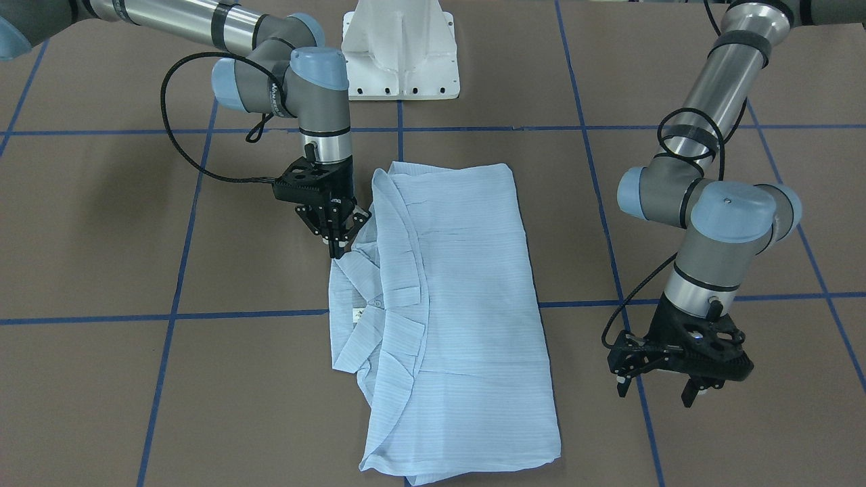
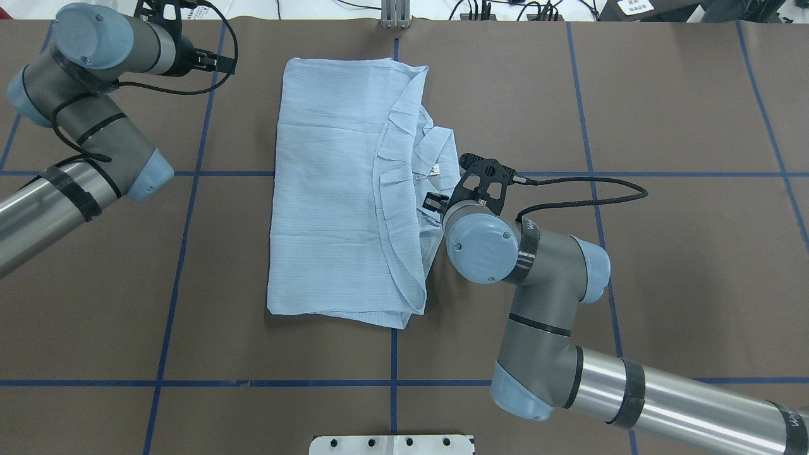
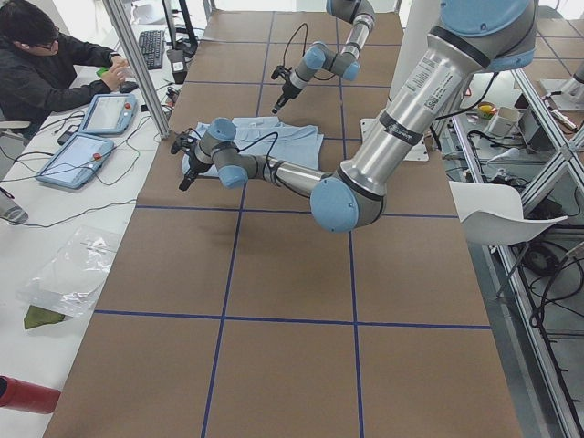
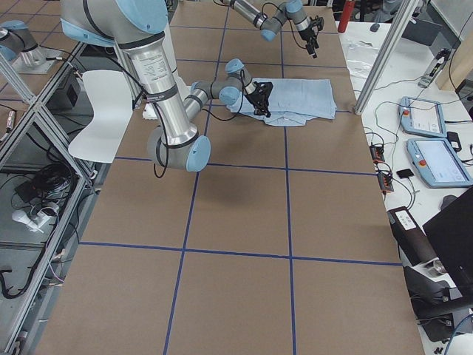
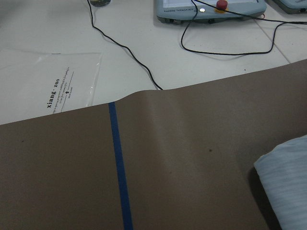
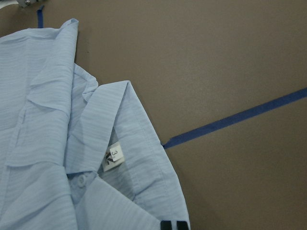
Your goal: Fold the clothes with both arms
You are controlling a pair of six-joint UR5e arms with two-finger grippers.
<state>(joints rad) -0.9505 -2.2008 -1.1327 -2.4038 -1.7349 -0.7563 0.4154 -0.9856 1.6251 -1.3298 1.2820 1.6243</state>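
Note:
The light blue striped shirt (image 1: 467, 284) lies folded into a long rectangle in the middle of the brown table, collar and neck label (image 6: 113, 157) facing up. My right gripper (image 1: 336, 251) points down at the collar side. Its fingertips (image 6: 172, 225) are pressed together, shut on the shirt's collar edge (image 6: 144, 143). In the overhead view the black gripper shows beyond the right wrist (image 2: 480, 243). My left gripper (image 1: 656, 392) hangs open over bare table, well clear of the shirt's other long side. The left wrist view shows only a shirt corner (image 5: 288, 187).
The white pedestal base (image 1: 399, 54) stands behind the shirt. Blue tape lines (image 1: 169, 318) grid the table. Beyond the table's far edge, a person (image 3: 36, 64) sits at a white bench with teach pendants (image 3: 78, 160), cables and a plastic bag (image 5: 48, 81).

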